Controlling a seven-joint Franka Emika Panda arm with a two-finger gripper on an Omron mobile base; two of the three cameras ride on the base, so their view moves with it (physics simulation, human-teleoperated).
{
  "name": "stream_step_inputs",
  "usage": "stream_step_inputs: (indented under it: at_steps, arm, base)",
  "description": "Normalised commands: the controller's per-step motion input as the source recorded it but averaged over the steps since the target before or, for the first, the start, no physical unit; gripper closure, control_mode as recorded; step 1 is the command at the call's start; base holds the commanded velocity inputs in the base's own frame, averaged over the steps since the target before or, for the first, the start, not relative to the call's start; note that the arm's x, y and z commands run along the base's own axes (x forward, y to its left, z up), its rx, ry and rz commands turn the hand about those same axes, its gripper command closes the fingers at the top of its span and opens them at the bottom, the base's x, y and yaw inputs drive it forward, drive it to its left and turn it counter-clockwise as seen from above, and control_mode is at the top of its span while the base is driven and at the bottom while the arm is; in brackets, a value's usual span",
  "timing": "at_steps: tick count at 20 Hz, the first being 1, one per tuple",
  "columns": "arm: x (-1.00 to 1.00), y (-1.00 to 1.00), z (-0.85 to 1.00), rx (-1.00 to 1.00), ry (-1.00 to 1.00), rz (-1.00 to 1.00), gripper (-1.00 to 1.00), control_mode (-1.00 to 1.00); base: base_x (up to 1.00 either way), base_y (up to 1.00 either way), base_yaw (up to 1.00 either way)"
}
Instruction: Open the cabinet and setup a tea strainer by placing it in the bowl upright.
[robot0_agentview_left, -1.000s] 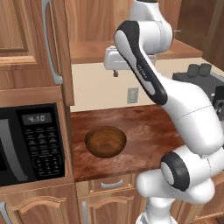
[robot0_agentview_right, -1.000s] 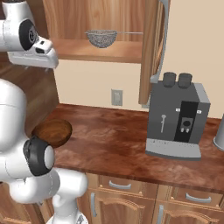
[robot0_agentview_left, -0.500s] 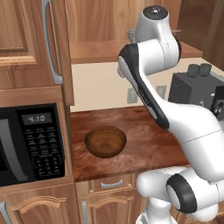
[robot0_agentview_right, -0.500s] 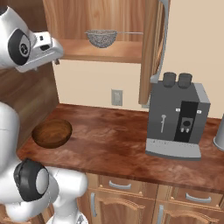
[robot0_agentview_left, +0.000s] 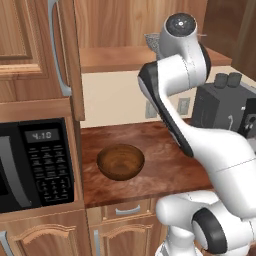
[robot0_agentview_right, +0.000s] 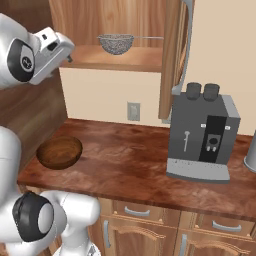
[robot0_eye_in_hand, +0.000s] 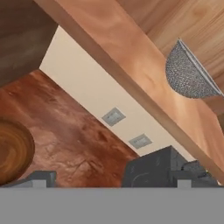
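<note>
Standing open with both doors swung wide, the cabinet (robot0_agentview_right: 172, 55) is the biggest thing here, and its bottom shelf carries the tea strainer (robot0_agentview_right: 116, 43) upright near the middle, mesh cup down and rim up, its thin wire handle running out level toward the right-hand door. Below it the counter (robot0_agentview_right: 130, 155) holds a bulky grey coffee machine (robot0_agentview_right: 202, 135) to the right and the microwave (robot0_agentview_left: 37, 162) is built into the unit to the left, with the bowl (robot0_agentview_left: 120, 161) between them, empty and mouth up, well apart from both. The arm's hand (robot0_agentview_right: 50, 47) is raised to shelf height at the left of the cabinet, short of the strainer and touching nothing; the jaws are spread fully and hold nothing. In the hand view the strainer (robot0_eye_in_hand: 189, 76) sits off to the upper right, so the hand looks not yet lined up with it. I judge the strainer light and stiff at the rim but easily dented in the mesh, and smooth metal likely to slip; the rim, pinched across its edge, seems the safest hold, while the thin handle would probably twist between the pads. The shelf edge (robot0_eye_in_hand: 131, 83) and the right door (robot0_agentview_left: 242, 37) close the approach, so the reach probably has to go in level over the shelf. The bowl looks heavy enough to stay put, and shallow, so the strainer could tip on its rounded mesh
</note>
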Motion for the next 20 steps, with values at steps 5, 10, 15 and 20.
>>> stream_step_inputs:
  at_steps: [5, 10, 15, 20]
  arm:
    - [0.15, -0.07, 0.16, -0.01, 0.01, 0.00, -1.00, -1.00]
    - [0.19, -0.29, 0.00, 0.04, -0.02, -0.05, -1.00, -1.00]
    - [0.38, -0.12, 0.00, -0.10, -0.18, -0.02, -1.00, -1.00]
    - [0.48, -0.11, 0.11, -0.19, 0.00, -0.04, -1.00, -1.00]
  base:
    - [0.00, 0.00, 0.00]
    - [0.00, 0.00, 0.00]
    - [0.00, 0.00, 0.00]
    - [0.00, 0.00, 0.00]
